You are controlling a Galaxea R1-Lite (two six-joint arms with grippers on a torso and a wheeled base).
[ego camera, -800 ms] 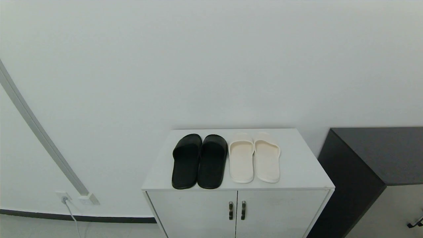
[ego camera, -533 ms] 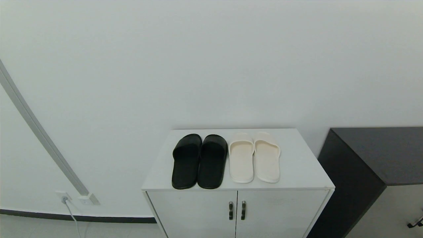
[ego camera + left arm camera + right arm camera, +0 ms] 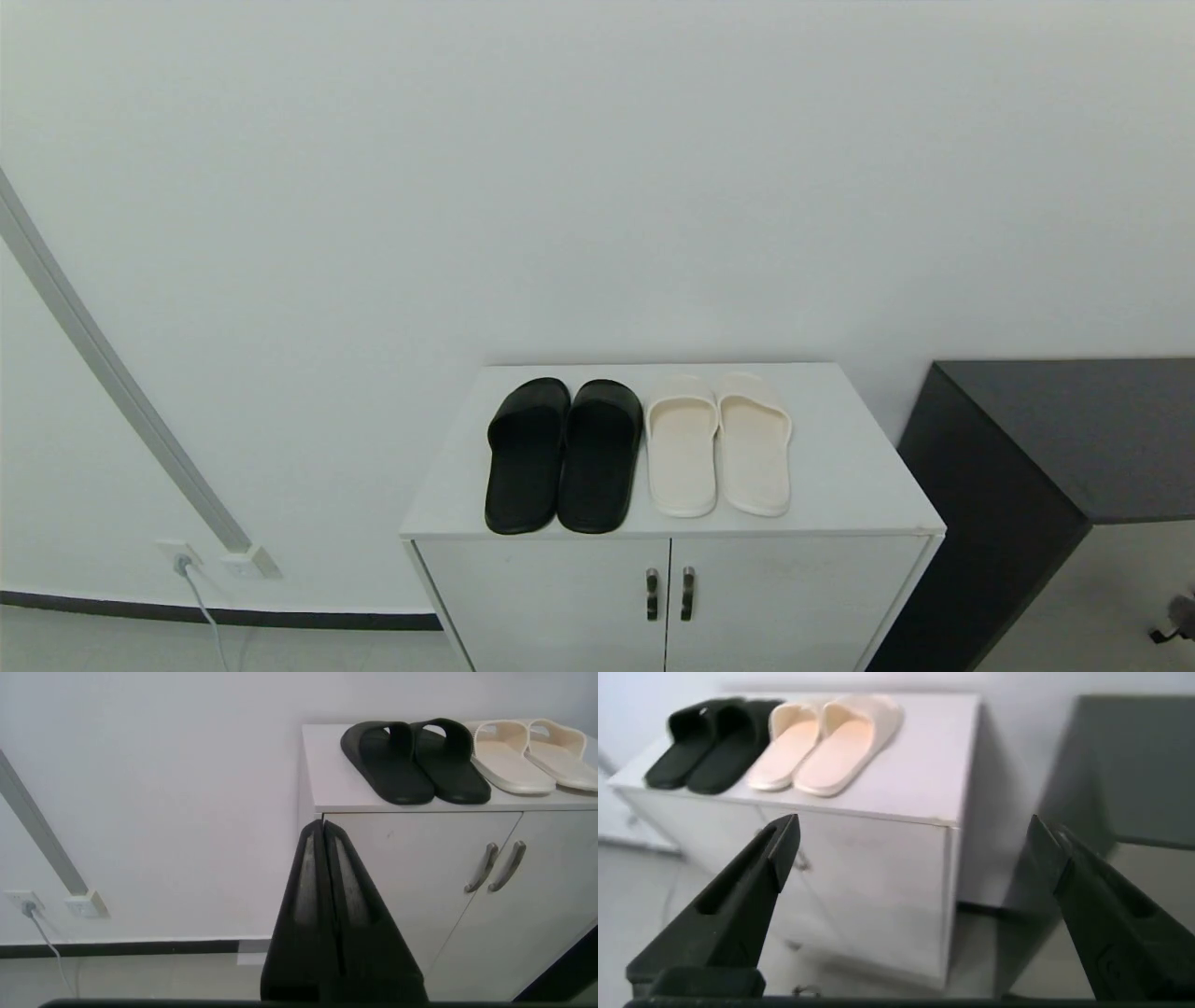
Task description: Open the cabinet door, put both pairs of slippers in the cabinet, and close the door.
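A white cabinet (image 3: 840, 485) stands against the wall with both doors shut and two metal handles (image 3: 669, 594) at the middle seam. On its top lie a black pair of slippers (image 3: 560, 457) on the left and a cream pair of slippers (image 3: 719, 446) on the right, side by side, toes to the wall. My left gripper (image 3: 323, 829) is shut and empty, higher than the cabinet top near the cabinet's left front corner, apart from it. My right gripper (image 3: 913, 826) is wide open, off the cabinet's right front corner (image 3: 948, 821), higher than the cream slippers (image 3: 827, 737).
A dark grey cabinet (image 3: 1046, 448) stands close on the right of the white one. On the left wall are a slanted grey conduit (image 3: 93, 355) and a socket with a cable (image 3: 179, 557). Bare floor lies in front.
Slippers and cabinet doors stand as before. A small dark part at the head view's lower right edge has shifted slightly.
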